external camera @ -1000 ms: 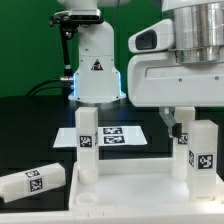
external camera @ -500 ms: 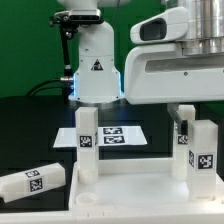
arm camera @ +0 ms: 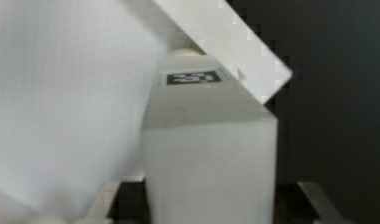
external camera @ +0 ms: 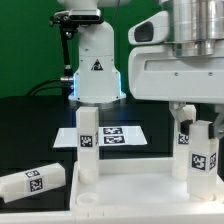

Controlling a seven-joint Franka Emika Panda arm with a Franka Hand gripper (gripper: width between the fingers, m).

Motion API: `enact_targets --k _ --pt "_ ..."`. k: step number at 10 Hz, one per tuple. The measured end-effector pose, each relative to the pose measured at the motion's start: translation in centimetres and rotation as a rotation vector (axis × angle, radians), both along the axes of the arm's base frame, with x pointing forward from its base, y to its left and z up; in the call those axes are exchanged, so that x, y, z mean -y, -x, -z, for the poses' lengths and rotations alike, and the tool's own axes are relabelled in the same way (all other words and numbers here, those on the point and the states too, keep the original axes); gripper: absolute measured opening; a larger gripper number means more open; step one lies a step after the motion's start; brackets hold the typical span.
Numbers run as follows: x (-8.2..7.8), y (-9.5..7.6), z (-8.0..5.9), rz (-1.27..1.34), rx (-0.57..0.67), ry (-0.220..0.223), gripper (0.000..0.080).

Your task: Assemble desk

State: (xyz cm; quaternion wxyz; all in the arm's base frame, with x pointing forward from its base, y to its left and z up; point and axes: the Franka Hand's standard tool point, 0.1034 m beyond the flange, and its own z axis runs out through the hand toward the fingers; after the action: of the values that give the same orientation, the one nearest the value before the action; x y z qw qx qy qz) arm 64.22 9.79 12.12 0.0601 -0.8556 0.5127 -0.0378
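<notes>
The desk top [external camera: 130, 186] lies flat at the front of the exterior view. One white tagged leg [external camera: 88, 140] stands upright on its left side, and two more stand at the right, a rear one [external camera: 183, 145] and a nearer one [external camera: 206, 152]. My gripper [external camera: 198, 120] has come down over the right pair, and its fingers appear to flank the nearer leg's top. In the wrist view that leg [arm camera: 208, 140] fills the space between the fingers, and my gripper [arm camera: 219, 204] is shut on its sides. Another leg [external camera: 30, 183] lies loose on the table at the left.
The marker board [external camera: 120, 135] lies behind the desk top on the black table. The arm's white base [external camera: 95, 70] stands at the back, with a cable running to its left. The hand's bulk hides the upper right of the exterior view.
The hand has stayed over the right legs. Its fingers have drawn in from wide open onto the leg.
</notes>
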Motion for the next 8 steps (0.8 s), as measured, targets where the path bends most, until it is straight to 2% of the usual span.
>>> enact_targets --k 1,4,7,8 --pt "0.02 0.12 0.01 0.125 -0.026 -0.024 0.0285" --pt "0.13 0.17 0.12 0.307 -0.042 -0.048 0.0285" --pt "-0.07 0.79 0.25 0.832 -0.057 -0.169 0.0285" --pt "-0.1 0.78 0.22 0.814 -0.056 -0.165 0.0285"
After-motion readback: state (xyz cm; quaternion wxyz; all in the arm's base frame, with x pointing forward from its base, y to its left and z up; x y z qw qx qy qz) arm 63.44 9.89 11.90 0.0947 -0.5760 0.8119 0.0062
